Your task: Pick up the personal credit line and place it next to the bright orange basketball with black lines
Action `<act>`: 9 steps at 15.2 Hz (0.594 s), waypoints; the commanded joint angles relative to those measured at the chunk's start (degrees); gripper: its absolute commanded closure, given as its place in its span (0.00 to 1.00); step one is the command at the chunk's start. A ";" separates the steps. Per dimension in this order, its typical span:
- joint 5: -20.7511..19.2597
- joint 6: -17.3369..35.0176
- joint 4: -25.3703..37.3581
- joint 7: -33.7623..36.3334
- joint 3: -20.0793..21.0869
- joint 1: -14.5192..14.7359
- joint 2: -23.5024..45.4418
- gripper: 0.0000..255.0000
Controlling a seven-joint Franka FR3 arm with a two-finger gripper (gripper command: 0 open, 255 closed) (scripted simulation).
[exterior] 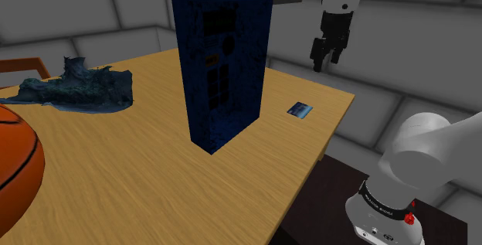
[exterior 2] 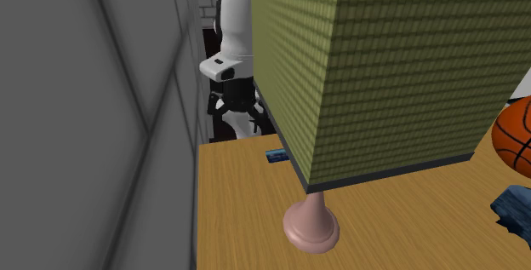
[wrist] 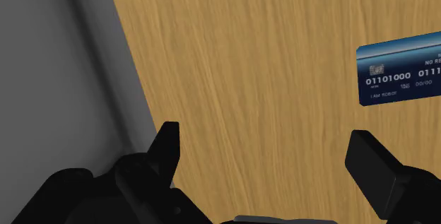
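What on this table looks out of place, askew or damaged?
Only the dark blue heap near the basketball: it is crumpled and ragged-edged. The card lies flat; the tall box and lamp stand upright.

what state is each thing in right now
gripper: open, empty, in the air above the table
credit card: flat on the table, face up, not held
basketball: resting on the table
dark blue box: standing upright
blue cloth: crumpled in a heap
lamp: standing upright
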 commanded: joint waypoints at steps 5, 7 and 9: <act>13.02 -3.51 -2.09 21.17 1.18 -5.73 2.04 0.00; 20.16 -3.53 -4.24 31.84 1.76 -8.38 2.21 0.00; 27.63 -2.33 -7.08 42.44 2.53 -10.88 1.82 0.00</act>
